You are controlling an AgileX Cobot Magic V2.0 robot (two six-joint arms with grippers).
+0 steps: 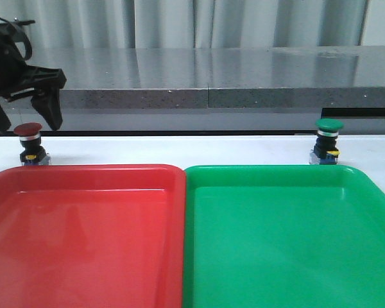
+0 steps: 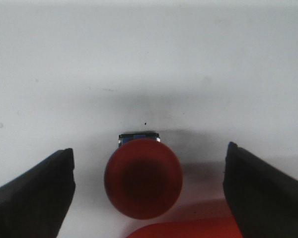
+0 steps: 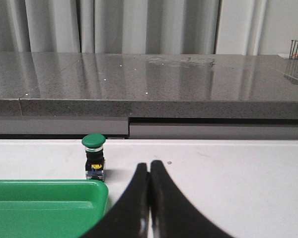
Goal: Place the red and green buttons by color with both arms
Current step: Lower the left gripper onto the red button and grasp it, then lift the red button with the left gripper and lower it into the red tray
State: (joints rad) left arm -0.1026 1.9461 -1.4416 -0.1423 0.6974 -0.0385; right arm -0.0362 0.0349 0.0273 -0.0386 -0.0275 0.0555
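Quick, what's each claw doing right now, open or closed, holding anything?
Left claw: open, empty, fingers either side of the red button, not touching it.
Right claw: closed, empty, apart from the green button.

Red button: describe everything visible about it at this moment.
The red button stands upright on the white table, just behind the red tray's far left rim. It has a dark red, matte-looking mushroom cap, a black body with a yellow tab and a bluish base. The left gripper hangs above it, open; its fingers flank the cap without touching.
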